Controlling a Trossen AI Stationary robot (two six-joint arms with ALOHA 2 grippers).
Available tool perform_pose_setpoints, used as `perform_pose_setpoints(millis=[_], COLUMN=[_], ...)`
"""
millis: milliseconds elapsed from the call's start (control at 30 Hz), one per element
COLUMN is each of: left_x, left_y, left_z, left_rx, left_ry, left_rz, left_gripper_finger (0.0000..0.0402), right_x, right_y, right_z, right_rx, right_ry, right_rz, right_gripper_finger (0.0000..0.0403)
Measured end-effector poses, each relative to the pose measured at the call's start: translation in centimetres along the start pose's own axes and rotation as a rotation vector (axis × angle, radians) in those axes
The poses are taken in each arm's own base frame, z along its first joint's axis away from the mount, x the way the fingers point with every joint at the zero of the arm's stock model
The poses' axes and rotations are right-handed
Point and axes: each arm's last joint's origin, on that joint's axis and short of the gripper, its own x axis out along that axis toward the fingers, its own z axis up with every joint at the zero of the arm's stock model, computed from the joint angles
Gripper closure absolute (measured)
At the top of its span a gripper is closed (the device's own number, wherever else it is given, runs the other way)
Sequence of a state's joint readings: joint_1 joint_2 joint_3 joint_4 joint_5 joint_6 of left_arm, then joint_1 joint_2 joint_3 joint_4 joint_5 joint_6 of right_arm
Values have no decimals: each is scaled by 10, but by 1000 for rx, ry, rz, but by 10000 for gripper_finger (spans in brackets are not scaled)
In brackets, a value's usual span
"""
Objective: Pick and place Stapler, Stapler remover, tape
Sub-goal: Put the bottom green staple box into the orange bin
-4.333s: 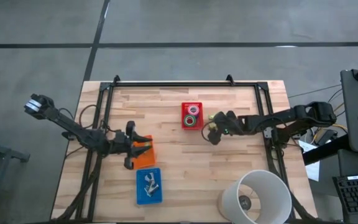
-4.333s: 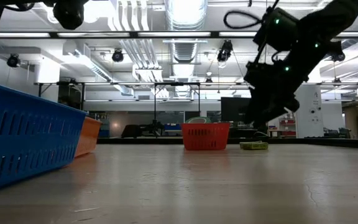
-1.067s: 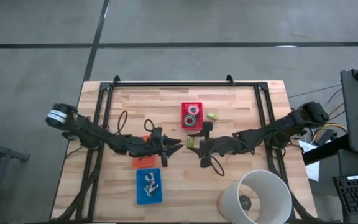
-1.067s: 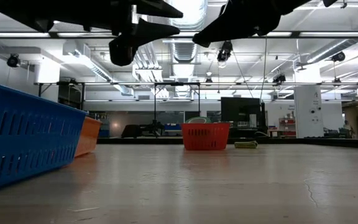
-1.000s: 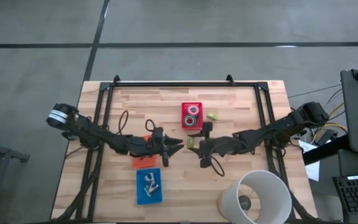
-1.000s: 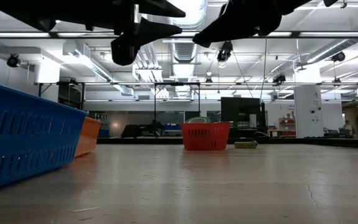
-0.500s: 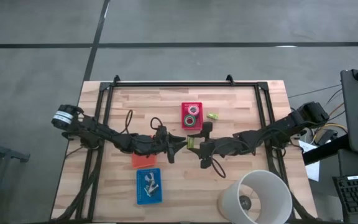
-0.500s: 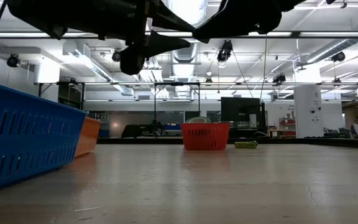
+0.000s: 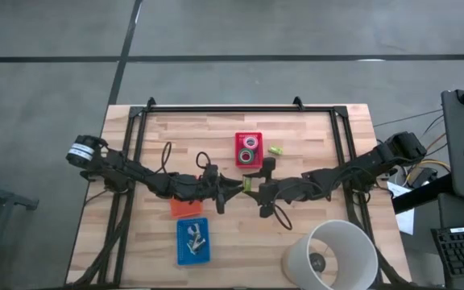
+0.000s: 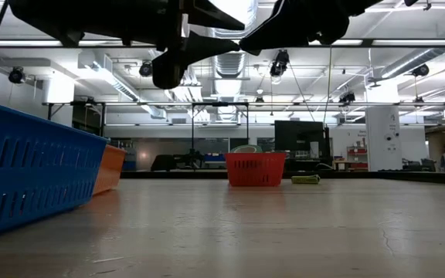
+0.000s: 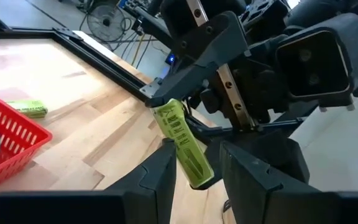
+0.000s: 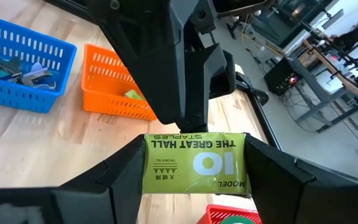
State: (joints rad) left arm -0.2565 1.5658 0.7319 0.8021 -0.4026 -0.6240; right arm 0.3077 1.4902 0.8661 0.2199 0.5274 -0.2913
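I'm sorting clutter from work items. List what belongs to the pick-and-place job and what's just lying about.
Job: green staples box in the right gripper's jaws mid-table, left gripper meeting it; second green box; tape rolls in the red basket; blue basket; orange basket.
Lying about: white cylinder.

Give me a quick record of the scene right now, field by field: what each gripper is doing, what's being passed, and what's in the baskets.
Stage: mid-air handover above the table's middle
Item passed: green staples box
Right gripper: shut on the box end to end
Left gripper: fingertips just short of the box, open, grip not confirmed
Red basket: tape rolls
Blue basket: small metal items, too small to name
Orange basket: one green item visible in the right wrist view
Loose on table: second green box beside the red basket
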Motion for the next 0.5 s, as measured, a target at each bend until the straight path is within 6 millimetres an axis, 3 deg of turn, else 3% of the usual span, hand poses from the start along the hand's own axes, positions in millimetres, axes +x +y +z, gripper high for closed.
perform_pose_setpoints(millis=[500], left_x=[9], left_y=[4], left_z=[10], left_rx=[18], left_ry=[5], left_rz=[-13], left_gripper_finger=[275], right_x=[0], right_y=[-1], right_z=[1], right_rx=[-4], right_ry=[-9], right_rz=[-7], right_gripper_finger=[172])
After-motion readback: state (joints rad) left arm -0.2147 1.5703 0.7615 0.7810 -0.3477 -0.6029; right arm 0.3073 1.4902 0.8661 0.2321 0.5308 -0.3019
